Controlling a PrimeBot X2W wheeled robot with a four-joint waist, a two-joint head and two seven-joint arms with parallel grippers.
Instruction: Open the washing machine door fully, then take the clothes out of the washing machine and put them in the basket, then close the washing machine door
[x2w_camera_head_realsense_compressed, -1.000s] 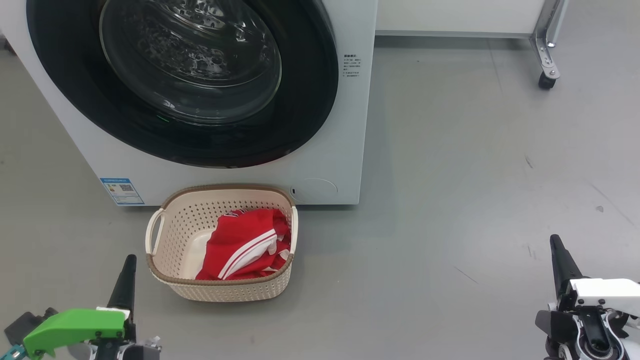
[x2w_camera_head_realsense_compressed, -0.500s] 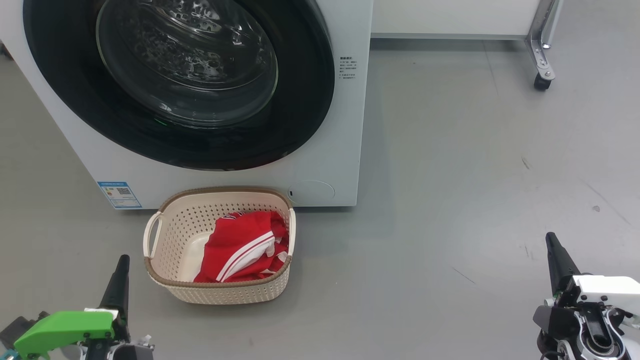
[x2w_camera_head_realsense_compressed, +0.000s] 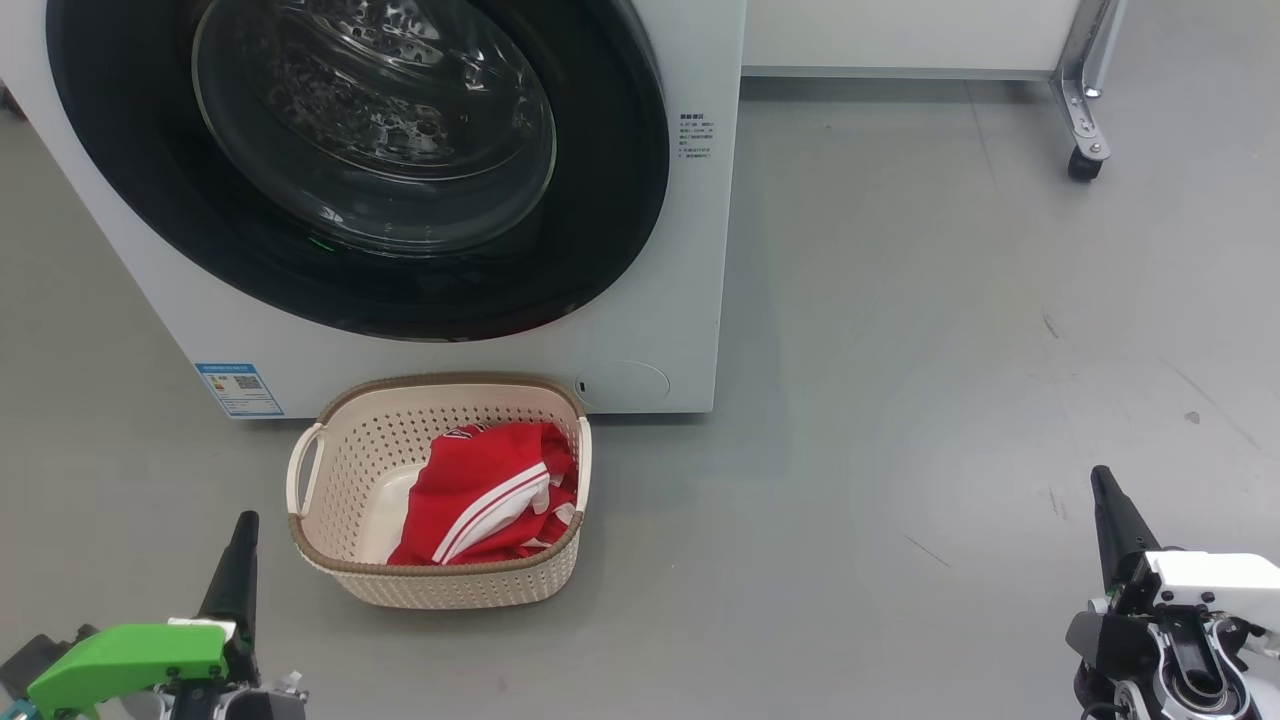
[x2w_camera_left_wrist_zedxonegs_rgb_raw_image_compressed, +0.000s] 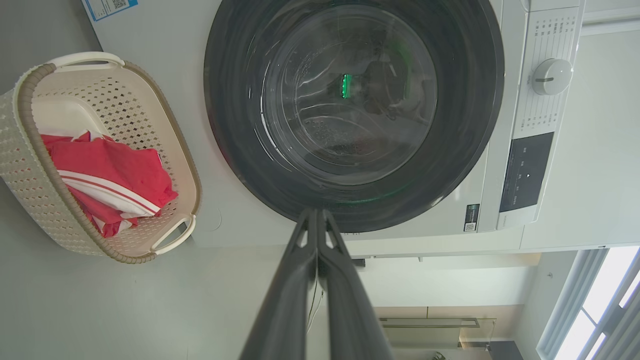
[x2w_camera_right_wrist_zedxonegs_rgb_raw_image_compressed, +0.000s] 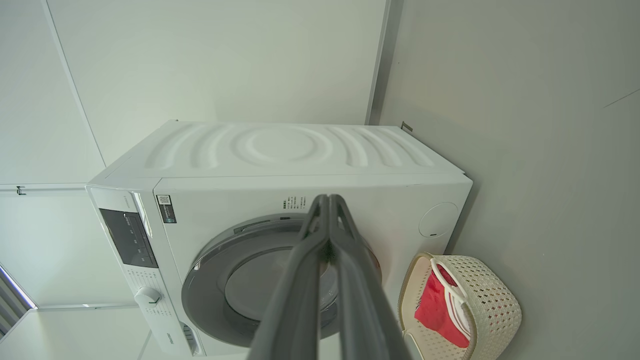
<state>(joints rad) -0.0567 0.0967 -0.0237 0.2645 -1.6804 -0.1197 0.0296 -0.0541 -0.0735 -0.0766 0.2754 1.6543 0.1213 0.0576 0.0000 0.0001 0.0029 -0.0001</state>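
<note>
The washing machine door (x2w_camera_head_realsense_compressed: 400, 290) with its black rim and glass bowl lies flush against the white washing machine (x2w_camera_head_realsense_compressed: 690, 250); it shows closed in the left wrist view (x2w_camera_left_wrist_zedxonegs_rgb_raw_image_compressed: 470, 125) and the right wrist view (x2w_camera_right_wrist_zedxonegs_rgb_raw_image_compressed: 210, 285) too. Red clothes (x2w_camera_head_realsense_compressed: 490, 495) with white stripes lie in the cream basket (x2w_camera_head_realsense_compressed: 330, 470) on the floor in front of the machine, also seen as clothes (x2w_camera_left_wrist_zedxonegs_rgb_raw_image_compressed: 110, 175) in the basket (x2w_camera_left_wrist_zedxonegs_rgb_raw_image_compressed: 30, 190). My left gripper (x2w_camera_head_realsense_compressed: 243, 530) is shut and empty left of the basket. My right gripper (x2w_camera_head_realsense_compressed: 1102, 485) is shut and empty far to the right.
A grey floor (x2w_camera_head_realsense_compressed: 900, 350) spreads wide to the right of the machine. A metal frame leg on a caster (x2w_camera_head_realsense_compressed: 1083, 165) stands at the back right by a white panel. A blue label (x2w_camera_head_realsense_compressed: 238, 388) sits on the machine's lower left front.
A second ago the whole head view shifted slightly, so the camera moved. Over the last half second nothing has visibly changed.
</note>
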